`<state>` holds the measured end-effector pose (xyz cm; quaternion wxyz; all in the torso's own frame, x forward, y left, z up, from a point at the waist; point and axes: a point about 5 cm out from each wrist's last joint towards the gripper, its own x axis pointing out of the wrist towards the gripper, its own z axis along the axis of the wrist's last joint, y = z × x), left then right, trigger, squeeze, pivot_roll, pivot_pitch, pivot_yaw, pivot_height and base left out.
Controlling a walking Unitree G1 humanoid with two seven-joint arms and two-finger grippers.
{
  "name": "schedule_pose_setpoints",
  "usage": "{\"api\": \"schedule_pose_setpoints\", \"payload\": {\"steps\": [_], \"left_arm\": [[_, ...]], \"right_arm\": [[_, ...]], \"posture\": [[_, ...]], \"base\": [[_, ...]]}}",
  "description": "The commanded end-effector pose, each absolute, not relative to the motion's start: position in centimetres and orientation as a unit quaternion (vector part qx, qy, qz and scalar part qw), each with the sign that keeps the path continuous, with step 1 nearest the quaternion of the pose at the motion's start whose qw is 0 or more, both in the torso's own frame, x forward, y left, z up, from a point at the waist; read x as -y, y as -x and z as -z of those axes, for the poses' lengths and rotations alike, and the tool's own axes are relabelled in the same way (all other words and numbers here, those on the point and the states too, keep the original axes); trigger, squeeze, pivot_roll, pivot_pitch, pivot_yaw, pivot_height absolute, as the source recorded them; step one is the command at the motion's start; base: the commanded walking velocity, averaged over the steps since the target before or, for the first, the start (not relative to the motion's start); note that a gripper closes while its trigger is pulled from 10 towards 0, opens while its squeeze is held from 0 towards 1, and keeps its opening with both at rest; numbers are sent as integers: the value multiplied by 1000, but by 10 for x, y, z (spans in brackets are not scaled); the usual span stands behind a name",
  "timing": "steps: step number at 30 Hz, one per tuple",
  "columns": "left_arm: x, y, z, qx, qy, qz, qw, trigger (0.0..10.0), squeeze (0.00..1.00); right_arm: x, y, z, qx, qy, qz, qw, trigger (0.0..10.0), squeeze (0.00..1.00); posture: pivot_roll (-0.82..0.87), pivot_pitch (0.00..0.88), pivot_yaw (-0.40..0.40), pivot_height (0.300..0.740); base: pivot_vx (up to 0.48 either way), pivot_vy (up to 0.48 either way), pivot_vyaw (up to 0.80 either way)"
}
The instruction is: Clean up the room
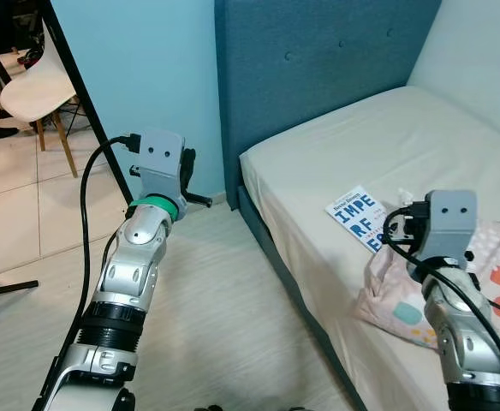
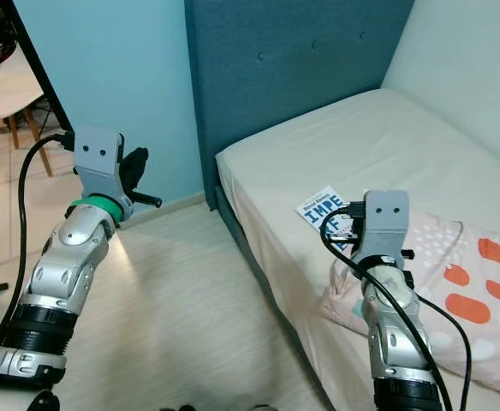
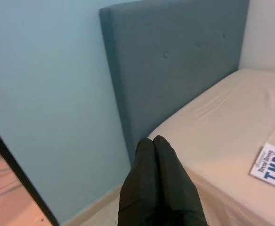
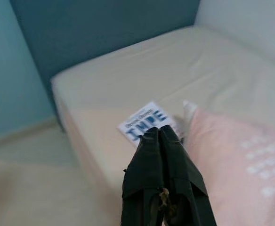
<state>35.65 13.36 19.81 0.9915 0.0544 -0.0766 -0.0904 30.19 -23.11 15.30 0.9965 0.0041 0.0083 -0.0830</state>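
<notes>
Right wrist view puts the book point(image 4: 146, 123) at frame centre, lying flat on the bed point(image 4: 208, 75), just beside the pink pillow point(image 4: 231, 155) at lower right. The right end effector point(image 4: 162, 133) points at it, fingers pressed together, holding nothing. At the left of the left eye view, the left end effector point(image 1: 187, 175) hangs over the floor, also closed and empty. This looks like the approach; next, the right fingers must part before reaching the book.

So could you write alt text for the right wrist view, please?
The right gripper, jaws shut, points at a white book with blue letters lying on the beige bed. A pink pillow lies beside the book.
</notes>
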Motion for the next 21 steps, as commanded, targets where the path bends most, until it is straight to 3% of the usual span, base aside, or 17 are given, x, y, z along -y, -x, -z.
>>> {"api": "schedule_pose_setpoints", "payload": {"steps": [1, 6, 11, 16, 21], "left_arm": [[-134, -354, -187, 55, -44, 94, 993, 10000, 0], [-140, -343, -161, 9, -36, 94, 995, 10000, 0], [-154, -309, -84, -96, -92, 101, 986, 10000, 0], [-157, -298, -64, -124, -94, 93, 983, 10000, 0], [-153, -287, -47, -147, -78, 90, 982, 10000, 0]], "right_arm": [[221, -307, -160, 2, -48, 67, 997, 10000, 0], [193, -318, -165, 22, -74, 30, 997, 10000, 0], [153, -319, -123, -36, -99, -48, 993, 10000, 0], [151, -313, -105, -47, -109, -44, 992, 10000, 0], [149, -299, -65, -119, -122, -73, 983, 10000, 0]], "posture": [[-80, 33, 65, 740], [-58, 27, 51, 740], [-19, 18, 13, 740], [-13, 9, 1, 740], [-12, 0, -10, 740]], "base": [[0, 0, 0], [0, 0, 0], [0, 0, 0], [0, 0, 0], [0, 0, 0]]}}
